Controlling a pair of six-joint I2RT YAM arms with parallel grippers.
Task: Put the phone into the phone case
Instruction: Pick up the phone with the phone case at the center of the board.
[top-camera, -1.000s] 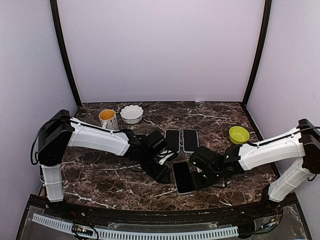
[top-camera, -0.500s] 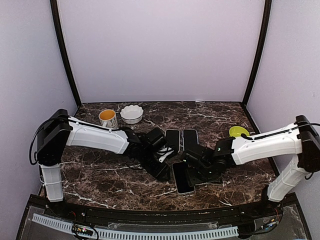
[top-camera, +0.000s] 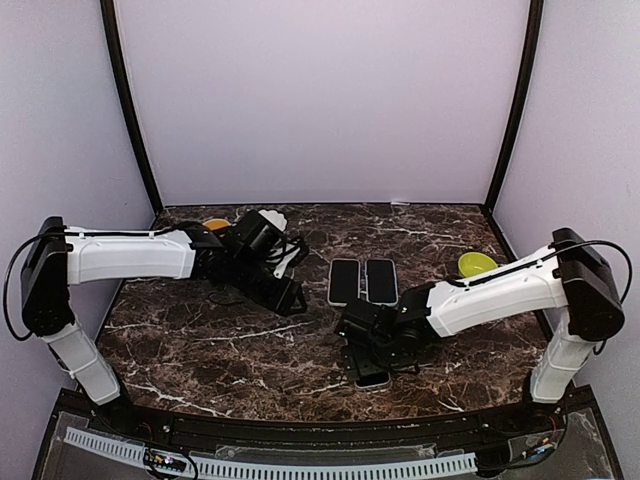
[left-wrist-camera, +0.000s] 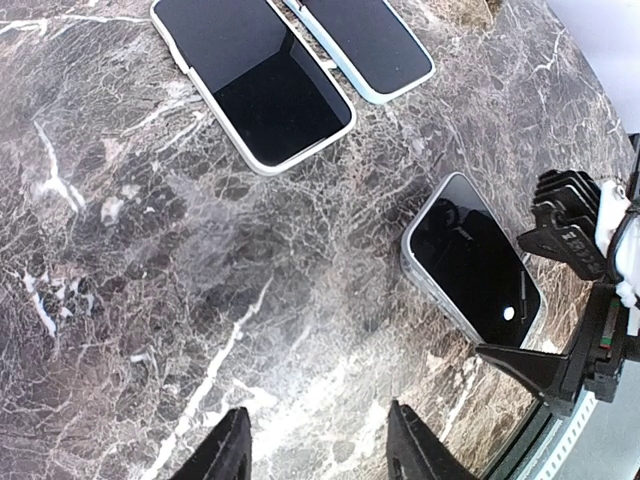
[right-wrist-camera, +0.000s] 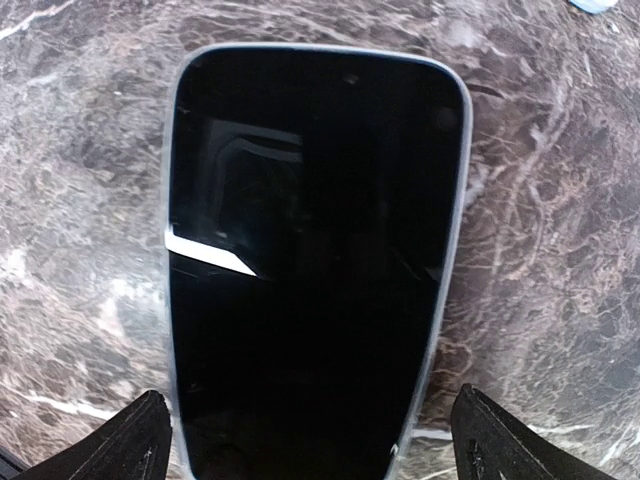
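The black phone (right-wrist-camera: 310, 260) lies flat on the marble table (top-camera: 200, 340), with the pale rim of the phone case (right-wrist-camera: 455, 200) all around its screen. My right gripper (right-wrist-camera: 318, 440) hangs right over it, open, one finger outside each long edge and neither touching. From above, only the phone's near end (top-camera: 372, 379) shows under the right gripper (top-camera: 368, 350). In the left wrist view the phone (left-wrist-camera: 470, 260) sits off to the right. My left gripper (left-wrist-camera: 320, 445) is open over bare marble, well left of the phone; from above the left gripper (top-camera: 287, 299) holds nothing.
Two other cased phones lie side by side behind the right gripper, one white-rimmed (top-camera: 344, 281) and one light blue (top-camera: 380, 281). A yellow-green bowl (top-camera: 477, 265) stands at the right. A white bowl (top-camera: 270, 215) and an orange mug (top-camera: 214, 224) sit at the back left, partly behind the left arm.
The right gripper has gone from shut to wide open and shifted left over the phone. The left arm has drawn back to the left, away from the phone.
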